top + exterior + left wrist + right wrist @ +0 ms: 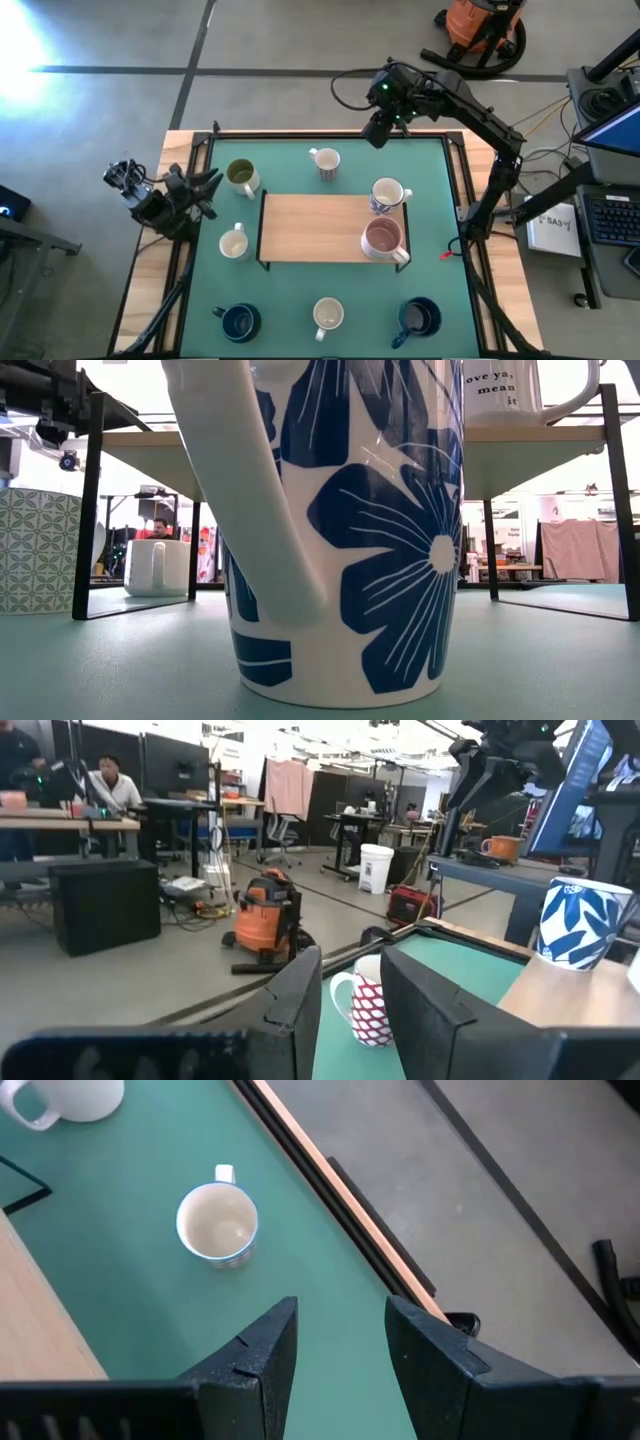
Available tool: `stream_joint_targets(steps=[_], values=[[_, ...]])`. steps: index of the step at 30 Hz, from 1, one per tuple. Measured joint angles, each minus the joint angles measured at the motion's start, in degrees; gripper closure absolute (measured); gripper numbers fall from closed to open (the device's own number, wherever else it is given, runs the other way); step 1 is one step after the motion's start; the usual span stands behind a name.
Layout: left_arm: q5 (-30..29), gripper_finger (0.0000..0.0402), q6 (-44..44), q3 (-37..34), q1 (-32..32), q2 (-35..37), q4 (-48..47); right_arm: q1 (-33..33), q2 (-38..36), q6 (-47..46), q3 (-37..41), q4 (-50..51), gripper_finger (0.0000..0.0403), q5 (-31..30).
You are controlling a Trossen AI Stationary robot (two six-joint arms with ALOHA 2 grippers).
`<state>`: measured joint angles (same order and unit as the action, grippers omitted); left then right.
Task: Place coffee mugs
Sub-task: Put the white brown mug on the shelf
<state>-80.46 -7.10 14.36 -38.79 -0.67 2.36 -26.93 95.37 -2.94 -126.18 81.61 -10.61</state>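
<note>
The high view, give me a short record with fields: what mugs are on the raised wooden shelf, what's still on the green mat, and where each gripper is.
on shelf: blue-flowered white ceramic mug and pinkish ceramic mug, both at the right end of the raised wooden shelf
on green mat: six mugs, among them the olive-green-inside mug, the striped white mug, two dark navy mugs
left gripper: at the mat's left edge beside the olive-green-inside mug, open, empty
right gripper: above the mat's far edge, open, empty
</note>
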Motion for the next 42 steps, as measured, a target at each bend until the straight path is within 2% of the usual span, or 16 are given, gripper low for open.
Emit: stream_joint_targets(steps=[8, 13, 16, 19, 24, 26, 32, 35, 39, 42], values=[[2.77, 0.0312, 0.02, 2.76, 0.0, -0.12, 0.13, -0.01, 0.0, 0.02, -0.01, -0.01, 0.0262, 0.02], [3.01, 0.0312, -5.23, 8.1, 0.02, -2.64, -0.02, -0.01, 0.0, 0.02, 0.0, -0.03, 0.0262, 0.0], [3.01, 0.0312, -5.72, 11.58, 0.0, -5.22, -3.77, -0.01, 0.0, 0.0, -0.01, -0.03, 0.0262, 0.02], [3.01, 0.0312, -0.22, 14.82, 0.0, -7.81, -12.4, -0.01, 0.0, 0.02, 0.02, -0.03, 0.0262, 0.02], [3.85, 0.0312, 18.25, 19.46, 0.0, -11.9, -30.43, -0.22, 0.0, 0.69, 0.0, -0.05, 0.0262, 0.04], [5.25, 0.0312, 24.34, 20.7, 0.0, -13.54, -34.61, -0.35, 0.0, 0.7, -0.01, -0.07, 0.0262, 0.04], [6.89, 0.0312, 28.24, 22.26, 0.96, -19.17, -36.36, -0.6, 0.0, 0.64, 0.01, -0.08, 0.0262, 0.0], [10.08, 0.0312, 29.06, 22.86, 3.34, -22.07, -36.33, -0.6, 0.0, 0.62, 0.0, -0.08, 0.0262, 0.02], [16.02, 0.0312, 30.18, 23.61, 9.26, -25.66, -36.3, -0.6, 0.0, 0.59, -0.01, -0.08, 0.0262, 0.02], [22.07, 0.0312, 30.53, 24.27, 15.92, -28.39, -37.47, -0.6, 0.0, 0.62, 0.0, -0.08, 0.0262, 0.02]])
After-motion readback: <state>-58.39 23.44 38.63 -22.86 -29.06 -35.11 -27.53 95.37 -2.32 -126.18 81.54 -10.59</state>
